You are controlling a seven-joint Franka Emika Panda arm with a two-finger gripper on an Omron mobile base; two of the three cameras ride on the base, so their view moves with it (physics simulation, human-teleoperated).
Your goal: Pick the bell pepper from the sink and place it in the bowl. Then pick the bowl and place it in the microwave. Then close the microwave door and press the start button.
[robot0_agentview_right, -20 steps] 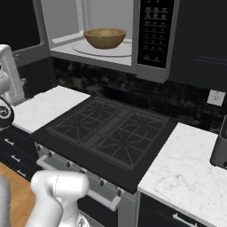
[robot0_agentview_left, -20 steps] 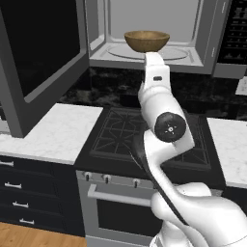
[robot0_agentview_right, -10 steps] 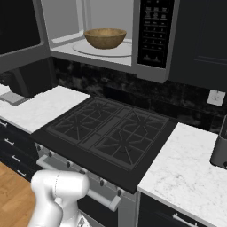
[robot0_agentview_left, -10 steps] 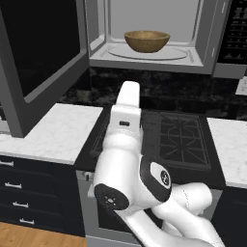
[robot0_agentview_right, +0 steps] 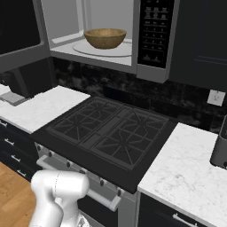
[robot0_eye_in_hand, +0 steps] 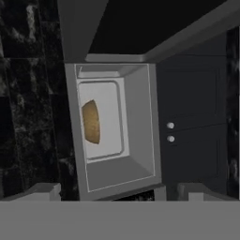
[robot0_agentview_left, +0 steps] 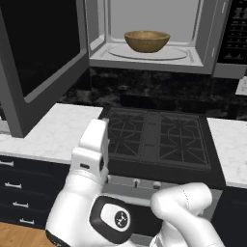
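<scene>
Looking along the gripper [robot0_eye_in_hand: 120, 199] in the hand view, two pale finger stubs rise at the bottom edge, set wide apart with nothing between them, so the gripper is released and touches nothing; the tips themselves are in view just above the grey bar. That view is rolled sideways, and ahead lies the open microwave [robot0_eye_in_hand: 117, 126] with its pale interior, and the bowl [robot0_eye_in_hand: 91, 122] shows as a tan oval inside it. From the left base view, the bowl [robot0_agentview_left: 146, 41] sits on the round glass turntable [robot0_agentview_left: 147, 51] inside the microwave [robot0_agentview_left: 152, 29], and the microwave door [robot0_agentview_left: 41, 62] hangs swung out to the left, its top cut off. The right base view shows the bowl [robot0_agentview_right: 105, 38] in the cavity, with the dark control panel [robot0_agentview_right: 153, 33] to its right. Whether the bell pepper lies inside the bowl cannot be told, since the bowl's wall hides its inside. Below the microwave sits a black stove [robot0_agentview_left: 157, 137] between white marble surfaces [robot0_agentview_left: 48, 132].
</scene>
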